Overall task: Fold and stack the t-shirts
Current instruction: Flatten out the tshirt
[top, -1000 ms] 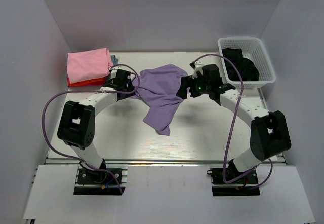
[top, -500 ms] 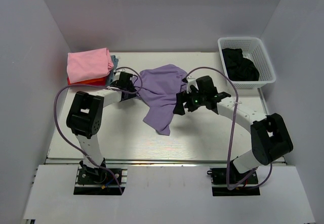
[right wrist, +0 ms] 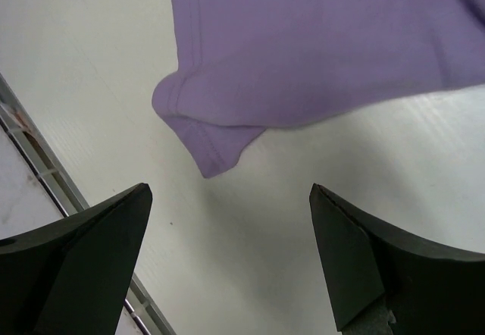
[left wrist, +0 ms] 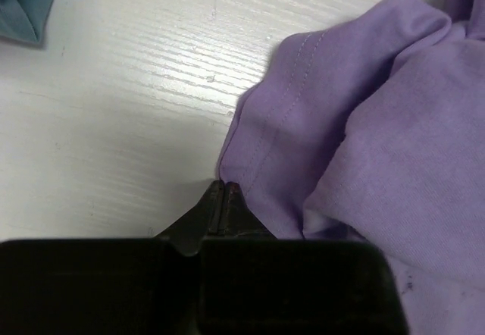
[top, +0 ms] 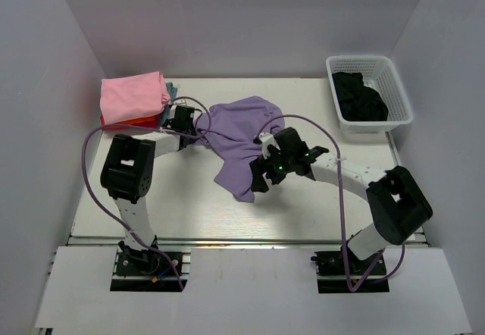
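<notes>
The lavender t-shirt (top: 239, 134) lies crumpled and spread on the white table (top: 167, 198). My left gripper (top: 199, 130) is at its left edge. In the left wrist view the tips (left wrist: 225, 187) are shut, pinching the corner of the stitched hem (left wrist: 265, 123). My right gripper (top: 260, 180) hovers over the shirt's near corner, open. In the right wrist view its jaws (right wrist: 229, 191) stand wide apart above bare table, and the shirt's hem corner (right wrist: 208, 161) lies just ahead of them. Folded t-shirts are stacked at the back left: pink (top: 132, 96) on top, red (top: 121, 123) beneath, grey-blue (top: 173, 90) peeking out.
A white lattice basket (top: 400, 89) with dark clothing (top: 360, 96) in it stands at the back right. Grey-blue cloth (left wrist: 26, 5) shows at the top left of the left wrist view. A metal rail (right wrist: 45, 176) marks the table's near edge.
My left gripper has closed from wide open onto the shirt's left hem. My right arm has swung toward the near left, from the shirt's right side to its near corner, staying open.
</notes>
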Available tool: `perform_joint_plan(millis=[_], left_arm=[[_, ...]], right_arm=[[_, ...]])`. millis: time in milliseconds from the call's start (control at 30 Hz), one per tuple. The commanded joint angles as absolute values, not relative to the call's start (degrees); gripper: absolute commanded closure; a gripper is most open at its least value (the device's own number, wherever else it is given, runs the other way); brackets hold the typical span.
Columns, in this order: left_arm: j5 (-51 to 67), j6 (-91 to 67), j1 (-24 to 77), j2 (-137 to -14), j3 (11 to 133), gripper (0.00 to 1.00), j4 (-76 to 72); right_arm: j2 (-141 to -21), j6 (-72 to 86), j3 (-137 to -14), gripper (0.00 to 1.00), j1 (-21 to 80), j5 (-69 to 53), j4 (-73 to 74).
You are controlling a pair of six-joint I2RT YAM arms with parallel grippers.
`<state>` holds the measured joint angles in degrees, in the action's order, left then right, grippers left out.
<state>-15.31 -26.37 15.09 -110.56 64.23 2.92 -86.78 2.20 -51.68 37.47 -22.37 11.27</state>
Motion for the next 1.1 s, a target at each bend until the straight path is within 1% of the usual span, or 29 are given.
perform_joint_plan(millis=[0,167,267,367,400,500,533,600,633,667,800,1000,1033,1067], left_arm=[[-12.3,-25.7,15.0,-110.0,61.3,1.00,3.2],[-13.5,-25.7,15.0,-103.3,56.2,1.00,0.6],[-14.8,-25.7,15.0,-101.1,54.6,1.00,0.1],[-15.4,-25.7,15.0,-99.6,53.4,1.00,0.1],[-15.4,-25.7,15.0,-98.9,53.4,1.00,0.1],[-15.9,-25.7,15.0,-97.6,52.9,1.00,0.7],[-15.9,-25.7,15.0,-96.5,52.2,1.00,0.7],[-15.9,-26.2,15.0,-95.1,52.2,1.00,0.7],[-15.9,-26.2,15.0,-94.1,51.5,1.00,0.7],[-15.9,-26.2,15.0,-93.2,51.5,1.00,0.7],[-15.9,-26.2,15.0,-86.8,49.8,1.00,-0.6],[-17.1,-25.6,15.6,-74.8,49.3,1.00,-0.6],[-17.1,-25.6,15.6,-73.5,49.3,1.00,-0.6],[-17.7,-25.1,15.6,-72.2,49.3,1.00,-0.6]], right_arm=[[-89.8,0.3,-54.0,0.10,41.4,-19.4,14.1],[-93.5,0.3,-56.2,0.10,46.0,-13.8,15.6],[-95.5,0.3,-56.4,0.13,48.1,-13.6,14.2],[-97.5,1.0,-56.3,0.13,49.7,-12.5,11.4],[-98.3,1.5,-56.5,0.15,49.9,-12.0,10.4],[-100.2,2.7,-56.9,0.30,50.5,-8.2,9.4],[-100.2,3.2,-57.0,0.46,50.7,-5.8,9.5],[-99.4,3.6,-56.2,0.69,50.9,-4.1,9.6],[-98.7,4.7,-55.6,0.82,50.9,-2.0,9.3],[-96.0,5.4,-55.0,1.00,50.9,-1.2,8.4],[-88.7,6.9,-50.9,1.00,50.4,4.6,4.1],[-80.6,7.3,-52.2,1.00,48.5,20.6,0.6],[-79.8,7.6,-52.0,1.00,48.3,24.0,-2.2],[-76.5,7.3,-51.8,1.00,48.2,27.1,-3.2]])
